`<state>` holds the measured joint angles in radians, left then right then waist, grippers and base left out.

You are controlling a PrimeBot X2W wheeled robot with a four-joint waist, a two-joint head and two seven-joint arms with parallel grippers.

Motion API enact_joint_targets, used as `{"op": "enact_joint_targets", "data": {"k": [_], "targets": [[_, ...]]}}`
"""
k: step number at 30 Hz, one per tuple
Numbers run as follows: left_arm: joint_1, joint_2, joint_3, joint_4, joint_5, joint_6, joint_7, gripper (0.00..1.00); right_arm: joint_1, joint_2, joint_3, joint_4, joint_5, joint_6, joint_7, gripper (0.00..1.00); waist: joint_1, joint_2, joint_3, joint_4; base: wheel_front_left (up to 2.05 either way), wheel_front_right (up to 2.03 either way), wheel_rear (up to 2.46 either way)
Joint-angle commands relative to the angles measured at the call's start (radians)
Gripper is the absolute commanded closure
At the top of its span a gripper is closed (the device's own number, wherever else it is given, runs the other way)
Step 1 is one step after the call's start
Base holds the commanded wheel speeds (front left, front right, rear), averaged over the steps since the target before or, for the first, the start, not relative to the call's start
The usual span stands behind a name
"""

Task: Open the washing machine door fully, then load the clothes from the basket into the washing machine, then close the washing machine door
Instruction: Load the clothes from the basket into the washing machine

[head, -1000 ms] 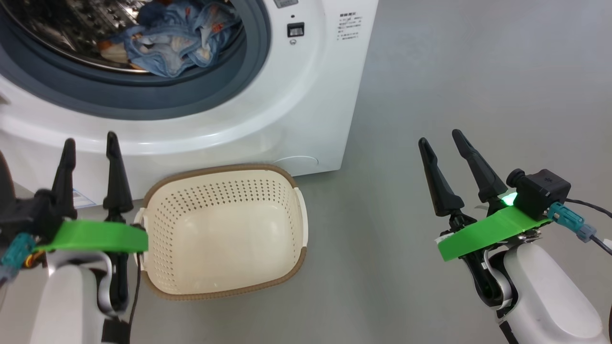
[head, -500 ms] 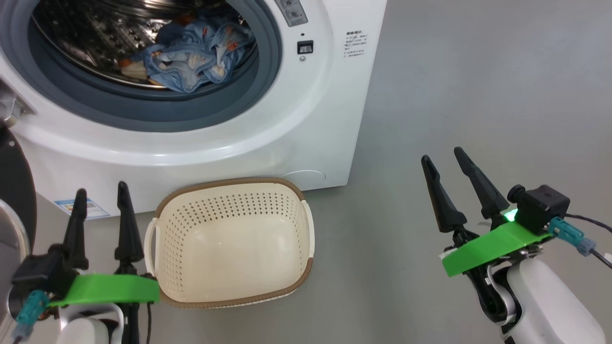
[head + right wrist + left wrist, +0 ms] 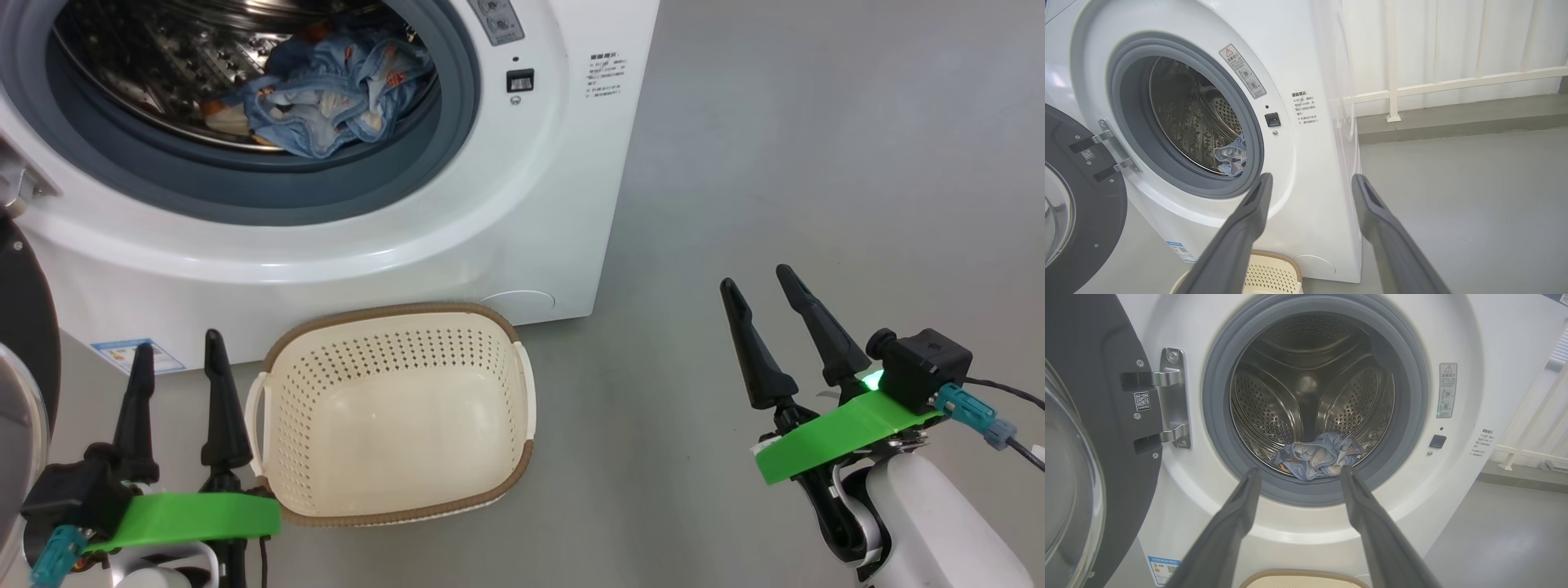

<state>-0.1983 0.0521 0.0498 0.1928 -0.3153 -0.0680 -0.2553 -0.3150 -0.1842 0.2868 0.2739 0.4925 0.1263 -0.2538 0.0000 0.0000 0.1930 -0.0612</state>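
The clothes (image 3: 322, 106) are lying bunched inside the washing machine (image 3: 522, 204), whose door (image 3: 1086, 416) is hanging wide open at its left, and the basket (image 3: 392, 314) is sitting on the smooth grey floor (image 3: 816, 122) just before the machine. The left gripper (image 3: 178, 341) is hovering just beside the basket's left side and the right gripper (image 3: 755, 278) well apart to its right, both pointing toward the machine with fingers spread, holding nothing. A white railing (image 3: 1391, 61) is standing at the floor's far edge.
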Motion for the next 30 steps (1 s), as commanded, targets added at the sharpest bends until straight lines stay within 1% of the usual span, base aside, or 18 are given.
{"op": "enact_joint_targets", "data": {"k": [1,8,20,30], "targets": [[0.004,0.019,0.03,-0.034,0.003,0.003,-0.006,0.0,0.004,0.003,0.012,-0.023,-0.007,0.004,-0.008,0.0,0.0,0.0,0.0,-0.001,0.0,0.0,0.0],[0.004,0.022,0.024,-0.026,0.014,-0.002,-0.006,0.0,0.004,0.002,0.011,-0.021,-0.008,0.004,-0.008,0.0,0.0,0.0,-0.003,-0.004,0.0,0.0,0.0],[0.0,0.032,0.02,-0.005,0.028,0.006,-0.006,0.0,0.002,-0.001,0.004,-0.023,-0.011,0.004,-0.008,0.0,0.0,0.0,-0.005,-0.002,0.0,0.0,0.0],[0.009,0.033,0.016,0.015,0.024,0.005,-0.006,0.0,0.011,-0.006,0.021,-0.011,-0.004,0.004,-0.008,0.0,0.0,0.0,-0.035,-0.002,0.0,0.0,0.0]]}}
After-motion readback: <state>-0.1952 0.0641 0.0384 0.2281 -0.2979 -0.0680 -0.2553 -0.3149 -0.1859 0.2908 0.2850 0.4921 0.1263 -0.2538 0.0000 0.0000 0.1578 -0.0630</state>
